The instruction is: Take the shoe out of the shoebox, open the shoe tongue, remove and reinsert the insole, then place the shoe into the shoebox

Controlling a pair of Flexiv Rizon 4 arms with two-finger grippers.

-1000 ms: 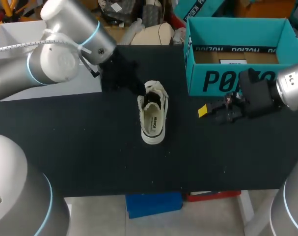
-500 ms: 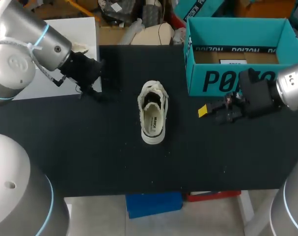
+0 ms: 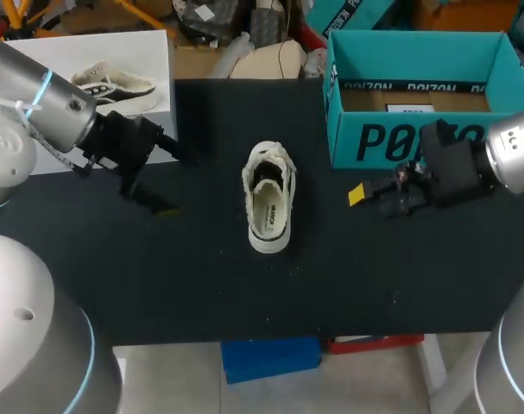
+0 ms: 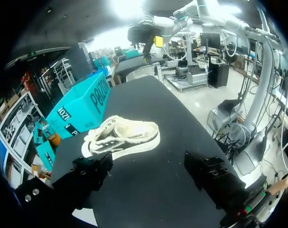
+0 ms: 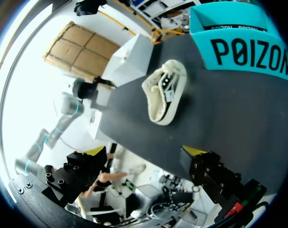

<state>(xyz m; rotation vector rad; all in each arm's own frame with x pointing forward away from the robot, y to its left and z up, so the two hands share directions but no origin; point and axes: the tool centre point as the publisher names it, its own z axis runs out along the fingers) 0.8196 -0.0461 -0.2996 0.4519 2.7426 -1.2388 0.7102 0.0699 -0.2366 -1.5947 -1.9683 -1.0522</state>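
The cream shoe [image 3: 268, 200] lies alone mid-table, upright, toe toward the table's far side, its insole showing inside. The teal shoebox [image 3: 400, 142] stands open at the back right. My left gripper [image 3: 173, 181] hangs left of the shoe, well apart from it, open and holding nothing. In the left wrist view the shoe [image 4: 122, 137] lies ahead of that gripper's [image 4: 151, 171] spread fingers, with the shoebox [image 4: 82, 107] beyond it. My right gripper [image 3: 369, 197] is open in front of the box, right of the shoe. In its own view the right gripper [image 5: 146, 164] is empty, the shoe [image 5: 165, 90] ahead.
A white box [image 3: 149, 52] stands at the table's back left with a second shoe [image 3: 115, 82] on it, just behind my left arm. The dark tabletop [image 3: 244, 293] runs bare to the front edge.
My left arm has drawn back from the shoe's toe end to the left, and its gripper has opened. The shoe, the box and the right arm have stayed put.
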